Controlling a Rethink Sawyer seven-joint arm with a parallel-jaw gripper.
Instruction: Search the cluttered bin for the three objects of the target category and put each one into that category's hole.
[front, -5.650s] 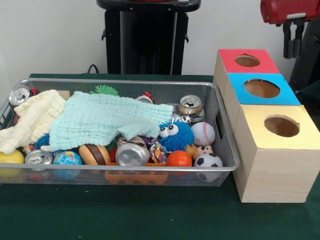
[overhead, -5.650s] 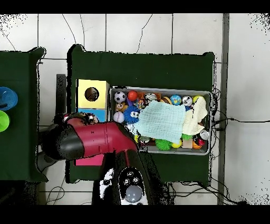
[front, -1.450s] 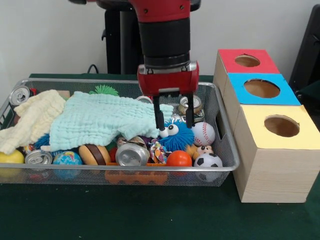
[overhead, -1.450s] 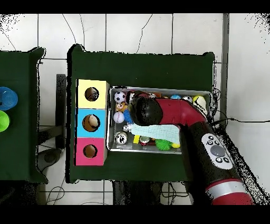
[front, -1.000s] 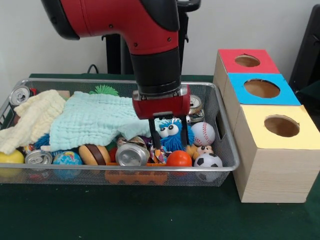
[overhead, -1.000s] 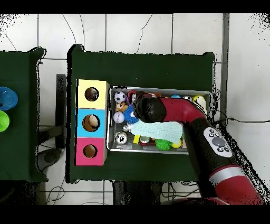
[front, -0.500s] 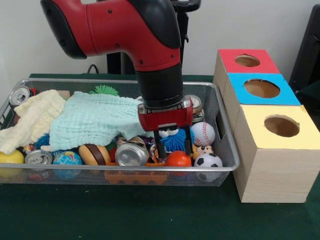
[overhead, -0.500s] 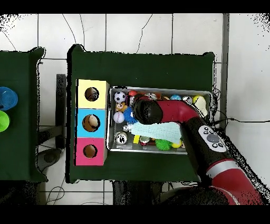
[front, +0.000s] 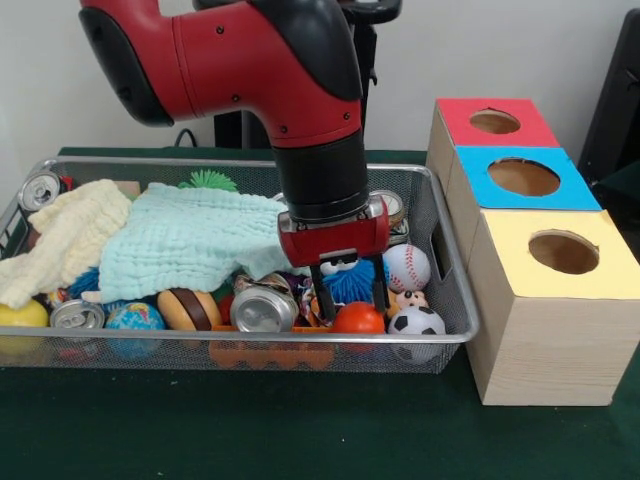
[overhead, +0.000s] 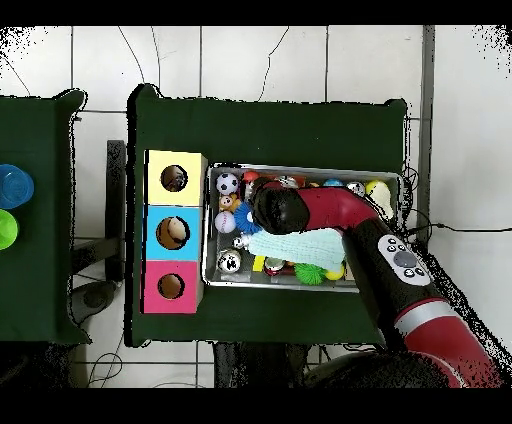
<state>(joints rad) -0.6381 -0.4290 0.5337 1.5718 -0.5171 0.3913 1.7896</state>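
The silver wire-mesh bin (front: 150, 341) holds cloths, balls and cans; it also shows in the overhead view (overhead: 228, 284). My gripper (front: 349, 296) is open and low in the bin's right part. Its fingers (front: 381, 290) straddle the fuzzy blue ball (front: 357, 281), just behind an orange ball (front: 358, 318). A bit of knotted multicolour rope (front: 303, 298) shows beside the left finger, next to a silver can (front: 262, 308). I cannot tell whether the finger touches the rope. The yellow-surround hole (front: 563, 252) is in the nearest, largest box to the right, also seen from overhead (overhead: 174, 178). In the overhead view the arm (overhead: 275, 207) hides the gripper.
A pale green cloth (front: 190, 240) and a cream cloth (front: 65, 235) cover the bin's left and middle. A baseball (front: 407, 266) and a soccer ball (front: 415, 322) lie right of the gripper. The blue-surround (front: 523, 176) and red-surround (front: 494, 121) holes lie behind the yellow one.
The arm swung from above the boxes to over the bin. Then the gripper moved down and slightly right, its fingers sinking around the fuzzy blue ball, and now it is almost still.
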